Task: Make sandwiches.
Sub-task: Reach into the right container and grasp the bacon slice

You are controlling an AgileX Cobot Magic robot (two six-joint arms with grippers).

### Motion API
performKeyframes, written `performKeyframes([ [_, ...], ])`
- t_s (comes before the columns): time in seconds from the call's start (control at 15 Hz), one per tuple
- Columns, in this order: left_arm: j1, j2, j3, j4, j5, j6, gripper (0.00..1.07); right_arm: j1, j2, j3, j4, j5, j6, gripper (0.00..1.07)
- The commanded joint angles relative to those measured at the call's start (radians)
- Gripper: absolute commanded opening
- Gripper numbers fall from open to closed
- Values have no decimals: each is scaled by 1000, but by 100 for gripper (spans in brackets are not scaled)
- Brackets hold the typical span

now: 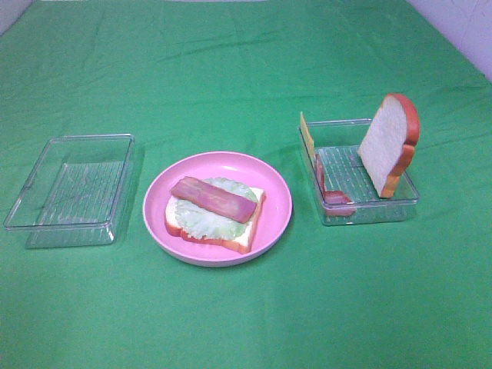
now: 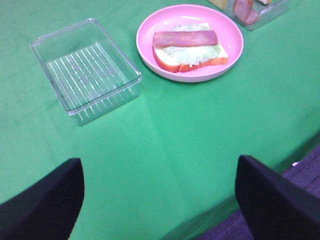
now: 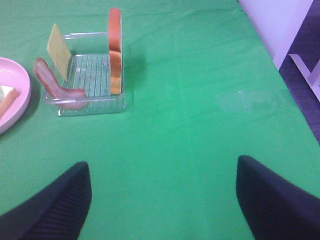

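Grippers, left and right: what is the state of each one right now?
Left gripper: open, holding nothing.
Right gripper: open, holding nothing.

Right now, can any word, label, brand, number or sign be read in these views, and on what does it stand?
None: no text can be read in any view.
The pink plate, the empty tray, the ingredient tray, the upright bread slice, the cheese slice and the green cloth all show plain surfaces, with no print or label.
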Motion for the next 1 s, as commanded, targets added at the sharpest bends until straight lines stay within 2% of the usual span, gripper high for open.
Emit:
performKeyframes([
  [0.07, -3, -60, 5, 1, -6, 21, 79, -3, 42, -15, 40, -105, 13, 76],
  [0.33, -3, -92, 6, -1, -6, 21, 79, -3, 308, -15, 153, -271, -23, 76],
  [0.47, -3, -92, 6, -15, -6, 37, 79, -3, 542, -46, 258, -331, -101, 76],
  [0.67, -3, -93, 6, -18, -6, 39, 79, -1, 905, -211, 426, -231, -268, 76],
  [0.87, -3, -94, 6, -18, -6, 39, 79, -1, 1149, -378, 510, -130, -322, 76],
  [1.0, -3, -94, 6, -18, -6, 39, 79, 38, 1307, -495, 496, -108, -320, 76],
])
